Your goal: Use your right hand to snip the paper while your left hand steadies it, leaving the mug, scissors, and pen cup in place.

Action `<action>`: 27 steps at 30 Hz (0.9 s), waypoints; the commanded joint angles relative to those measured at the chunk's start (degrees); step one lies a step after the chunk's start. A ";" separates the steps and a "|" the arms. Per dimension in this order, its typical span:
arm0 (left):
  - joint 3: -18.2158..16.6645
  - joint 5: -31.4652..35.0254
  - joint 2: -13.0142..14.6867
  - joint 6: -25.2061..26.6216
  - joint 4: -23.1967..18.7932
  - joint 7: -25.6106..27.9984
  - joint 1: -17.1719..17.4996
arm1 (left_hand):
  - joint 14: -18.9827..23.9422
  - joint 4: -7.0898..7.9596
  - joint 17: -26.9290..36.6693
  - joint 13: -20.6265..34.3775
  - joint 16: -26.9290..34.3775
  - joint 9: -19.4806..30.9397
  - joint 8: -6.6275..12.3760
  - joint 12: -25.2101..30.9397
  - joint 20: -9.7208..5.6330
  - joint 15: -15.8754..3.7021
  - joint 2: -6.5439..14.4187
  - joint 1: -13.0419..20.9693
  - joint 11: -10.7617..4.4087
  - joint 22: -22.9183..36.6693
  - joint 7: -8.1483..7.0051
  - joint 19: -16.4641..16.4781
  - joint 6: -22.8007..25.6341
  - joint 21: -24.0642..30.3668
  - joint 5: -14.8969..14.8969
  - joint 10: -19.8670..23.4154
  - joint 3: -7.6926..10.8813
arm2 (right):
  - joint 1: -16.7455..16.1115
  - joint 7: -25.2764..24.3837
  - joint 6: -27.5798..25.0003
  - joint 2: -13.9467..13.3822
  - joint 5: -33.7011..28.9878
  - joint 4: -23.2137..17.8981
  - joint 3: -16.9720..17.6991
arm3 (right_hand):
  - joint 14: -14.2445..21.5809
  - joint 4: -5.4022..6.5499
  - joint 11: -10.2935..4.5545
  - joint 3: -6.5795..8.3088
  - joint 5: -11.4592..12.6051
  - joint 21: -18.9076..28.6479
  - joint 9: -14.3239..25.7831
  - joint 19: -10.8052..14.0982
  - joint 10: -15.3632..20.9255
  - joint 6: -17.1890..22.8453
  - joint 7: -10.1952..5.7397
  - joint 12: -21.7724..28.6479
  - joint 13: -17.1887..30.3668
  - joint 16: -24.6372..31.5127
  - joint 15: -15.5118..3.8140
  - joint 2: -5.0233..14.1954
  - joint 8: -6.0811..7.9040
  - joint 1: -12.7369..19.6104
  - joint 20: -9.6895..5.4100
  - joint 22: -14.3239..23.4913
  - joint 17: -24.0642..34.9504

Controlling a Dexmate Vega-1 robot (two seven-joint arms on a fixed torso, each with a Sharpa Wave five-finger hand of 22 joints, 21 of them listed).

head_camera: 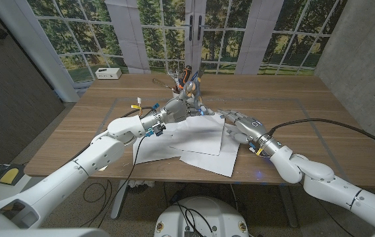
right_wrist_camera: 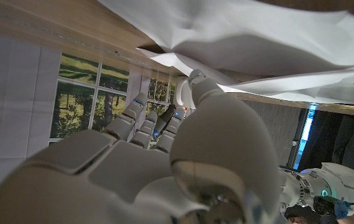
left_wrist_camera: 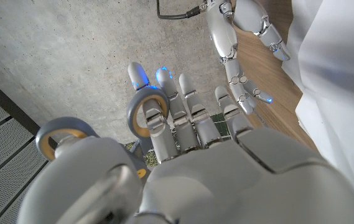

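Two paper sheets (head_camera: 197,145), left robot hand (head_camera: 174,109) gripping scissors (left_wrist_camera: 144,118) (grey-handled), right robot hand (head_camera: 240,125) pinching paper edge.

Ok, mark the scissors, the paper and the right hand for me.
scissors (left_wrist_camera: 145,115): left wrist view, on the ringed handle around a finger.
paper (head_camera: 197,141): head view, middle of the top white sheet.
right hand (head_camera: 240,125): head view, on the back of the hand.

R hand (right_wrist_camera: 164,162) fingers (right_wrist_camera: 140,127) curled under crumpled paper (right_wrist_camera: 270,37) edge.
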 commanded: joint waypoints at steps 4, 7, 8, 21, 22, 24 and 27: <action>-0.34 -0.29 0.24 -0.59 0.05 -0.31 0.36 | 0.57 0.14 0.11 0.37 0.33 0.30 0.22 0.44 -0.15 -4.00 0.77 0.15 -1.61 0.17 0.57 0.02 0.49 0.10 -0.03 1.29 -0.22 | 0.22 4.14 -1.92 -0.66 0.24 -1.60 -0.26 | -2.29 0.64 0.18 -1.00 0.08 -0.13 0.22 -1.32 -3.31 -4.01 0.69 -0.60 -0.35 -1.01 -10.00 -1.39 -0.64 0.04 0.07 0.10 -0.46; -0.38 -0.37 0.21 -0.67 0.09 -0.38 0.39 | 0.62 0.14 0.11 0.31 0.34 0.36 0.23 0.44 -0.18 -3.96 0.77 0.15 -1.56 0.17 0.60 0.04 0.46 0.11 -0.05 1.38 -0.23 | 0.43 5.21 -2.34 -0.80 0.27 -1.93 -0.32 | -2.97 0.76 0.21 -1.23 0.12 -0.25 0.24 -1.85 -4.58 -4.70 0.88 -0.85 -0.48 -1.27 -9.93 -1.47 -0.58 -0.05 -0.17 0.09 -0.58; -0.38 -0.37 0.20 -0.69 0.12 -0.41 0.38 | 0.64 0.15 0.11 0.27 0.35 0.36 0.22 0.46 -0.17 -3.93 0.78 0.14 -1.50 0.17 0.58 0.03 0.43 0.11 -0.05 1.47 -0.24 | 0.45 5.63 -2.43 -0.87 0.47 -2.06 -0.30 | -3.27 0.82 0.20 -1.32 0.11 -0.26 0.24 -1.99 -5.01 -5.03 0.94 -0.91 -0.52 -1.37 -9.90 -1.50 -0.60 -0.11 -0.24 0.08 -0.62; -0.38 -0.38 -0.06 -0.80 0.47 -0.43 0.21 | 0.68 0.15 0.11 0.46 0.36 0.55 0.25 0.58 -0.15 -3.95 0.81 0.16 -1.58 0.17 0.52 0.07 0.33 0.13 -0.11 1.34 -0.28 | 0.60 3.29 -1.42 -0.13 0.05 -0.98 -0.50 | -3.78 3.68 0.19 -5.63 -1.43 0.04 0.23 -2.24 -7.86 -6.16 0.35 -0.35 -1.20 -0.93 -9.47 -3.67 0.57 -6.59 -1.31 0.10 -0.93; -0.37 -0.36 -0.07 -0.78 0.46 -0.40 0.21 | 0.70 0.14 0.11 0.39 0.37 0.52 0.24 0.56 -0.16 -3.92 0.80 0.16 -1.54 0.17 0.51 0.07 0.35 0.13 -0.11 1.39 -0.28 | 0.47 2.67 -1.50 0.12 0.00 -0.80 -0.48 | -3.72 4.25 0.16 -6.29 -1.16 0.06 0.20 -2.35 -7.50 -5.69 -0.28 -0.11 -1.27 -0.76 -9.61 -3.64 0.64 -7.74 -2.00 0.13 -0.88; -0.35 -0.37 -0.08 -0.75 0.46 -0.44 0.18 | 0.71 0.15 0.11 0.37 0.38 0.55 0.26 0.50 -0.21 -4.04 0.82 0.16 -1.63 0.17 0.48 0.09 0.38 0.13 -0.12 1.26 -0.29 | 0.25 2.15 -1.91 0.65 0.37 -0.68 -0.38 | -3.34 5.35 0.17 -7.30 -0.61 0.17 0.19 -2.15 -6.94 -5.64 -0.21 0.17 -1.34 -0.35 -9.68 -3.32 0.55 -9.73 -1.74 0.15 -0.67; -0.26 -0.21 -0.24 -0.94 0.61 -0.51 0.08 | 0.70 0.13 0.11 0.21 0.37 0.54 0.26 0.50 -0.20 -4.02 0.82 0.20 -1.59 0.16 0.49 0.08 0.42 0.13 -0.13 1.46 -0.29 | 0.21 1.13 -1.07 1.22 1.08 -0.05 -0.50 | -2.84 6.50 0.14 -7.79 0.03 0.27 0.18 -1.90 -6.00 -4.84 -0.46 0.52 -1.36 0.19 -9.75 -1.96 0.74 -11.32 -1.59 0.18 -0.33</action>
